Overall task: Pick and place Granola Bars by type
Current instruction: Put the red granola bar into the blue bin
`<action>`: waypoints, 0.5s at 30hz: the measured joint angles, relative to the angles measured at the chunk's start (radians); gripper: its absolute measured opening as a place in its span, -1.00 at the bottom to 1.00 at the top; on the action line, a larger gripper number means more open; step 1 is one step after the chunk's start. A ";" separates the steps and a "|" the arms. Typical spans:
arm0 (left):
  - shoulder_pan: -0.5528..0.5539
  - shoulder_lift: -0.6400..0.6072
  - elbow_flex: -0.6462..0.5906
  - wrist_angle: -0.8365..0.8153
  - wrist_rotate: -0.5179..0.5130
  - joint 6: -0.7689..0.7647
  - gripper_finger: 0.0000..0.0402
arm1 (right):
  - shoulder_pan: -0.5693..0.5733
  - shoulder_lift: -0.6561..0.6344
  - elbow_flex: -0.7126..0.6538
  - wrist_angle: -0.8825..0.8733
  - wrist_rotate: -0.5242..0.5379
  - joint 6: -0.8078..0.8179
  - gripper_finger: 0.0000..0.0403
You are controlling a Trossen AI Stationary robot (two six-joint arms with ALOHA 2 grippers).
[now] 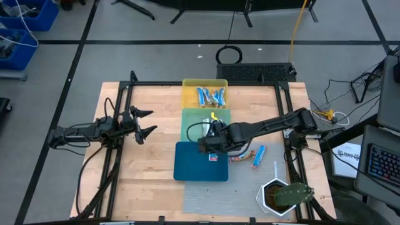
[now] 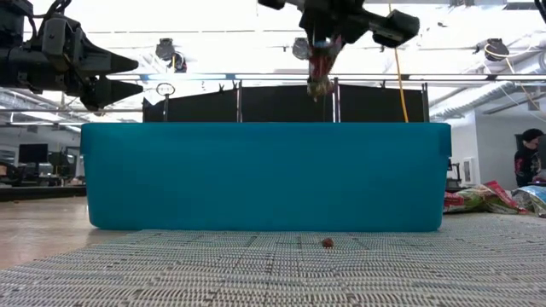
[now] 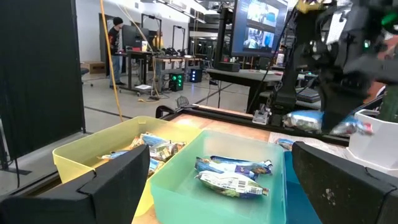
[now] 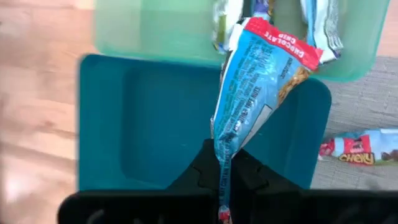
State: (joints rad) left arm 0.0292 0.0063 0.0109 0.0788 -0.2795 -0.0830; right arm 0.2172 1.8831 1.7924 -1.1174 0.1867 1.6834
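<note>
the right arm's fingers (image 4: 221,186) are pinched shut on the end of a blue granola bar (image 4: 258,93) with a red band reading "chocolate chip", hanging above the blue tray (image 1: 194,162). the green tray (image 3: 186,180) holds three bars, the yellow tray (image 1: 187,84) several. left fingers (image 1: 145,122) spread wide, empty, over the surface's left side.

table (image 1: 144,175): wood | grey mat (image 1: 244,203), yellow tray (image 1: 204,84), green tray (image 1: 194,119), blue tray (image 1: 194,165) under right gripper (image 1: 212,147) | loose bars (image 1: 250,156) beside it
</note>
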 joint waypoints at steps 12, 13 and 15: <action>0.000 0.000 0.000 0.000 0.000 0.000 0.95 | 0.014 0.107 -0.001 -0.060 0.027 -0.003 -1.00; 0.000 0.000 0.000 0.000 0.000 0.000 0.95 | 0.014 0.113 -0.003 -0.061 0.024 -0.003 -1.00; 0.000 0.000 0.000 0.000 0.000 0.000 0.95 | 0.014 0.125 -0.003 -0.060 0.018 -0.004 -1.00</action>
State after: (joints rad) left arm 0.0293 0.0063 0.0109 0.0788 -0.2794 -0.0830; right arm 0.2314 2.0081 1.7889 -1.1771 0.2044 1.6794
